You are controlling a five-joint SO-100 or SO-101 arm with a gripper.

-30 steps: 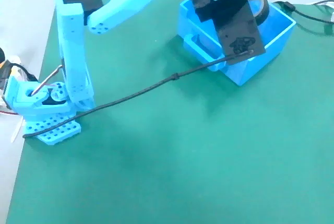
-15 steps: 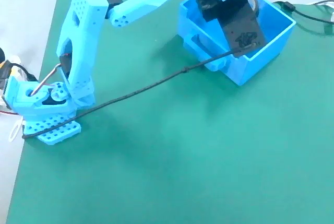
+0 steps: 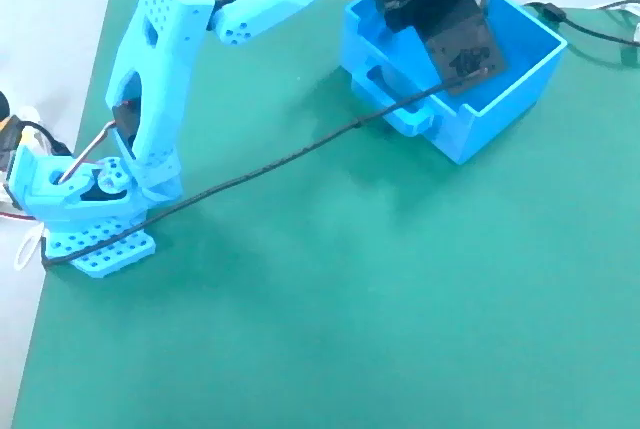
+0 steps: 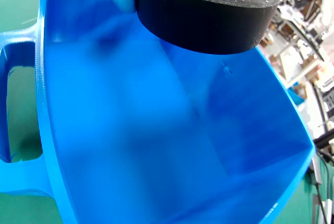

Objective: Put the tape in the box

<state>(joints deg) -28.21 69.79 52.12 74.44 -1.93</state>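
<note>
In the wrist view the tape (image 4: 204,12) sits at the top of the frame, close under the camera, with the open blue floor of the box (image 4: 156,145) spread out below it. That is the relation the coming move turns on: the roll hangs over the inside of the bin, clear of the walls, so a release should send it down onto the bottom and not over the rim. The roll's flat face is tilted toward the camera and its axis points roughly along the gripper.

The fixed view shows the gripper (image 3: 470,24) lowered into the box (image 3: 520,84) on the green tabletop (image 3: 330,299), the black wrist block covering most of it. The fingertips are hidden there and only partly in frame in the wrist view, so the grip is a judgement: the gripper is probably closed on the tape, since the roll hangs in mid-air.

The tape is a black roll with a pale core ring carrying printed characters. It looks rigid and light
</note>
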